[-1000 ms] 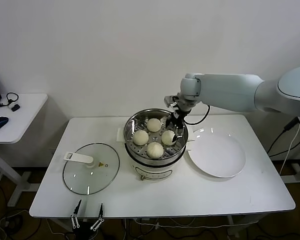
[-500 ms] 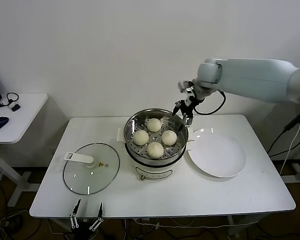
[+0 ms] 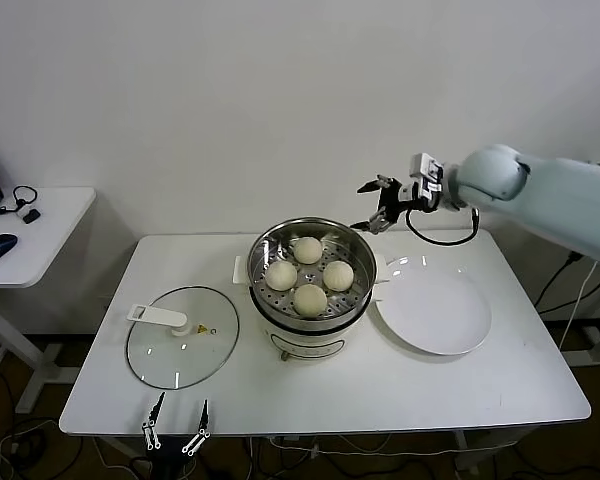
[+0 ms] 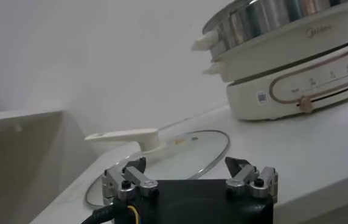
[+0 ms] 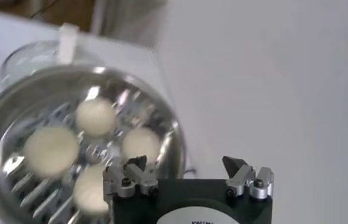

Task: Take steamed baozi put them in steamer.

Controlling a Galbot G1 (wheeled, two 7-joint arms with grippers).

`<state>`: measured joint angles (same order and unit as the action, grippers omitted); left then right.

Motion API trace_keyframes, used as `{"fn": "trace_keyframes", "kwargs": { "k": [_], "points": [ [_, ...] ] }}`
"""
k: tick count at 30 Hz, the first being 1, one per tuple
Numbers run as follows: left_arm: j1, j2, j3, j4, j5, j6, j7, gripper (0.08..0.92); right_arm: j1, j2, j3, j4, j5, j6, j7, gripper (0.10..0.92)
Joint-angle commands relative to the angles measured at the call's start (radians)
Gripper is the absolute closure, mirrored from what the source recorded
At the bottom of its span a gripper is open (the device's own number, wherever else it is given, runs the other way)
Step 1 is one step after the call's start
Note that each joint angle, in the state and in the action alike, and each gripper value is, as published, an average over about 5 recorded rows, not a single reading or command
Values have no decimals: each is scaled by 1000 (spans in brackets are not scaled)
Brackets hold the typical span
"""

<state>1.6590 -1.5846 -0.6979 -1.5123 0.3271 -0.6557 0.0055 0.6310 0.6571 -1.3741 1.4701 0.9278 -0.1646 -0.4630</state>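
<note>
The steamer (image 3: pixel 280 328) stands mid-table, a shiny steel pot on a cream base. Several steamed baozi lie on its perforated tray, among them the back one (image 3: pixel 308 250) and the front one (image 3: pixel 310 299). My right gripper (image 3: pixel 366 207) hangs open and empty in the air, above and behind the pot's right rim. From the right wrist view the gripper (image 5: pixel 184 164) looks down on the baozi (image 5: pixel 96 117) inside the steamer (image 5: pixel 169 129). My left gripper (image 3: pixel 176 428) is parked open at the table's front edge, and in its wrist view (image 4: pixel 186 169) holds nothing.
A white plate (image 3: pixel 435 310) lies right of the steamer. The glass lid (image 3: pixel 183 338) with its white handle rests on the table to the left, also visible as the lid (image 4: pixel 180 152) beside the steamer (image 4: pixel 295 73). A side table (image 3: pixel 40 225) with a mouse stands far left.
My right gripper lifted out of the steamer and swung up and to the right, open and empty. The right-hand baozi stayed on the tray. The left arm did not move.
</note>
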Motion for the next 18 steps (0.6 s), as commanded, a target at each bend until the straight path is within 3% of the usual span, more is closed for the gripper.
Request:
{"fn": "trace_keyframes", "kwargs": {
  "k": [1, 6, 10, 18],
  "points": [
    [-8, -4, -1, 3, -1, 3, -2, 177, -722, -417, 767, 404, -46, 58, 509, 203],
    [-13, -10, 0, 5, -1, 1, -4, 177, -1097, -420, 1060, 526, -75, 208, 663, 203],
    [-13, -14, 1, 1, 1, 3, -4, 177, -1663, -200, 1670, 575, -220, 173, 670, 203],
    [-12, -16, -2, 5, 2, 0, -15, 177, -2052, 157, 2024, 589, -426, 280, 578, 203]
  ]
}}
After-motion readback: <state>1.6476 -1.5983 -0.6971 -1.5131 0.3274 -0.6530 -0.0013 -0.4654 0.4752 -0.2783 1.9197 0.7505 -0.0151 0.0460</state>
